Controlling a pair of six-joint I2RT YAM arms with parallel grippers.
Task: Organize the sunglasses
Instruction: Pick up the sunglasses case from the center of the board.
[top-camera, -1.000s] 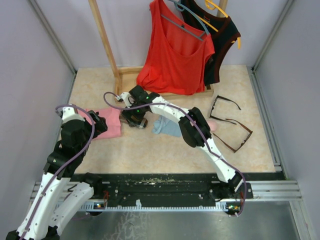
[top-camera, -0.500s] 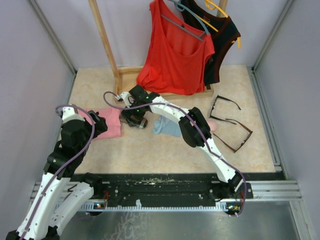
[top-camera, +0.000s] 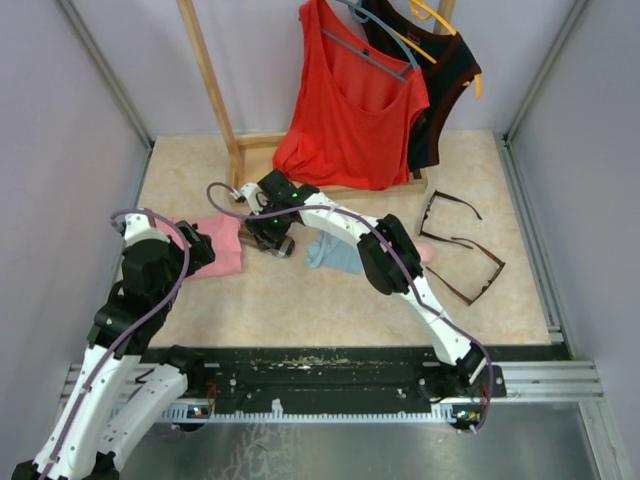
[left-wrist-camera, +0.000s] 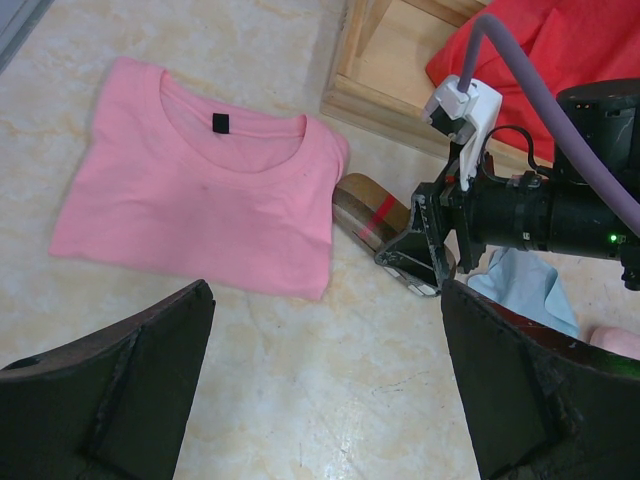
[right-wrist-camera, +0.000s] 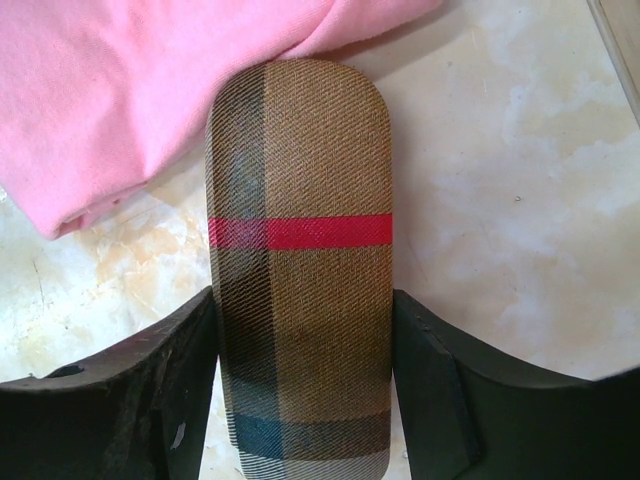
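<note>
Right pincer clamps the case by one end, left pincer released; the case may pivot or drag the touching shirt, sunglasses lying well apart at the counter's right.

We see a beige marbled tabletop with a folded pink cotton T-shirt at its left, a brown plaid oblong case touching the shirt's edge, and a crumpled light-blue cloth near the middle. At the right lie thick black-framed sunglasses and, nearer us, slim reddish-brown-framed sunglasses, both with arms unfolded. A pale wooden rack base stands at the back.
</note>
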